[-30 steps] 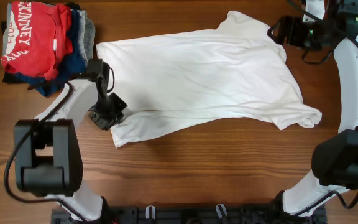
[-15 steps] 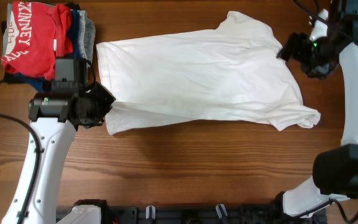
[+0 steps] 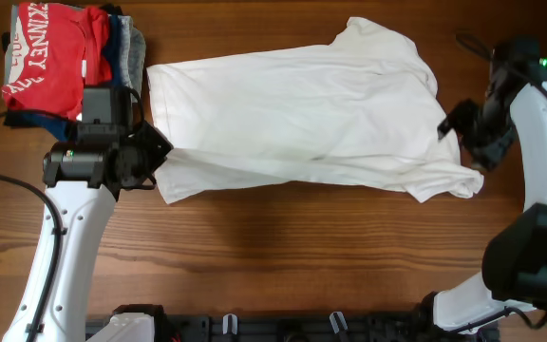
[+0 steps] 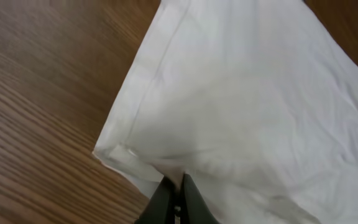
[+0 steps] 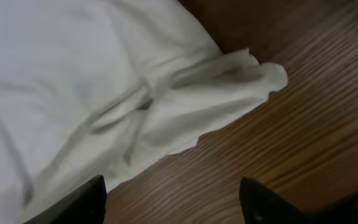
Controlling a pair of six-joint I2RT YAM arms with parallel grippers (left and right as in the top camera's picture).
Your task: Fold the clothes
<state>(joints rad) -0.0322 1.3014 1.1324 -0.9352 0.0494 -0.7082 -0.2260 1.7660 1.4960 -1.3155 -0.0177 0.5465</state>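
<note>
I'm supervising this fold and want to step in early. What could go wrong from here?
The left end effector pinches only a thin fold at the hem of the T-shirt, so the fabric might slip out when pulled. The right end effector is open beside the bunched sleeve; a one-sided pull could drag the shirt askew.

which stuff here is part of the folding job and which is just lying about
In the job: white T-shirt; left hand pinching its edge; right hand, open.
Lying about: red shirt; navy and grey folded garments under it.
</note>
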